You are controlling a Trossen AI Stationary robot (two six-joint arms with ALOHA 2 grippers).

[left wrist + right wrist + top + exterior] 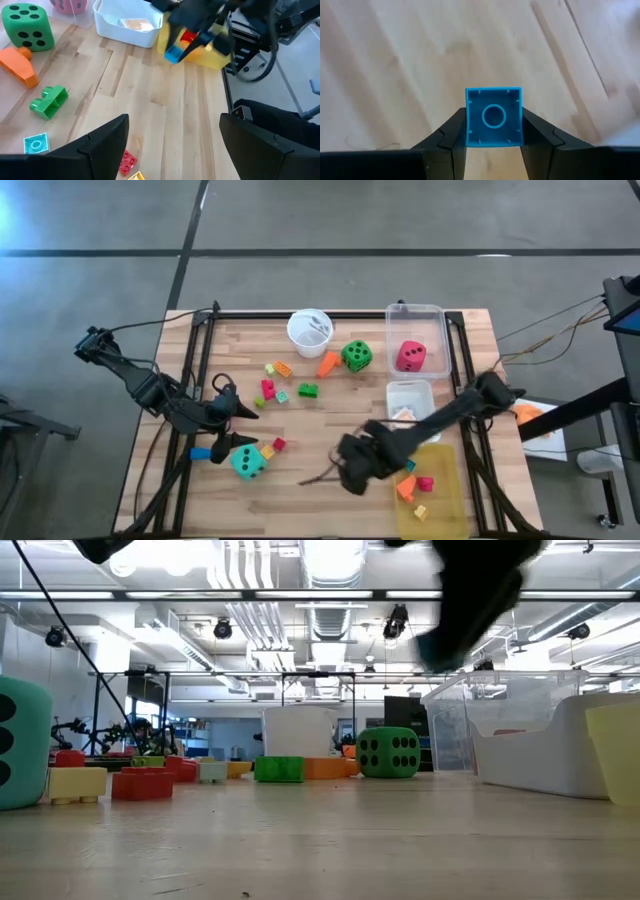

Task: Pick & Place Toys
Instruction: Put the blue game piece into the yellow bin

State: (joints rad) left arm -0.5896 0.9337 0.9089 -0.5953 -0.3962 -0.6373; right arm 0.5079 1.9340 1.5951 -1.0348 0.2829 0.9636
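Blue block (493, 117), hollow underside facing the right wrist camera, is clamped between the right gripper's (352, 468) fingers (445, 137), held above bare table (310, 440) just beside the yellow bin (445, 502). No writing is legible anywhere. Three dice: green (356, 356) near the cup (309, 332), red-pink (411, 356) inside the clear bin (440, 320), teal (249, 461) just beside the left gripper (247, 425), whose jaws stand apart and empty. Four blocks lie in the yellow bin.

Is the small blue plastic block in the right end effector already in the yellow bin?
Not yet. The small blue plastic block sits clamped in the right end effector over bare wooden tabletop.
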